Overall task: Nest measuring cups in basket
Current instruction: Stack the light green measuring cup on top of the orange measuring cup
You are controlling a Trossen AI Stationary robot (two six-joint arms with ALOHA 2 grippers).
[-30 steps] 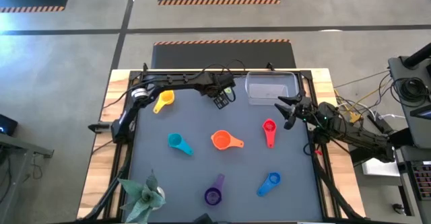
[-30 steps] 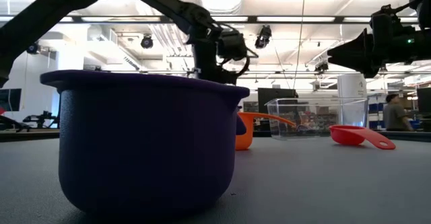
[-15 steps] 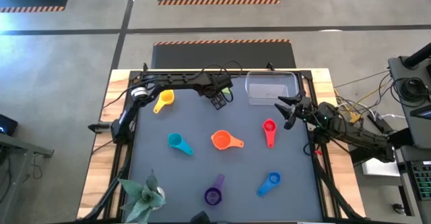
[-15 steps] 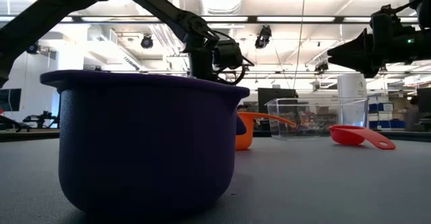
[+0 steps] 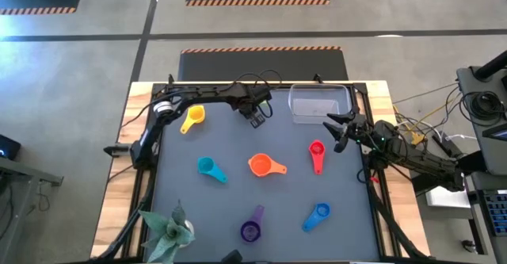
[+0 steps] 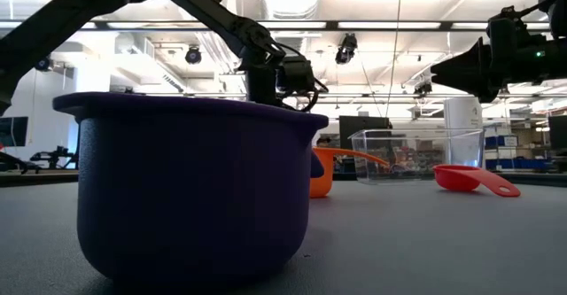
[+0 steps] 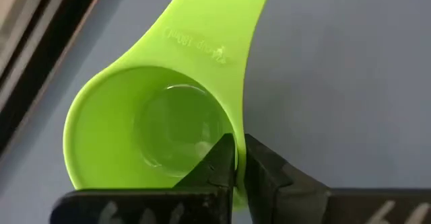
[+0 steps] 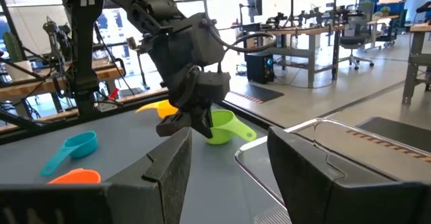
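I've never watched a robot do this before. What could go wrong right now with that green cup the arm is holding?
The left gripper pinches only the thin rim of the green cup, so the cup might twist or slip out once it is lifted off the table. The basket lies to the side, and its low clear wall could catch the cup's long handle on the way in. The right gripper waits open right beside the basket, so the two arms might crowd each other there.
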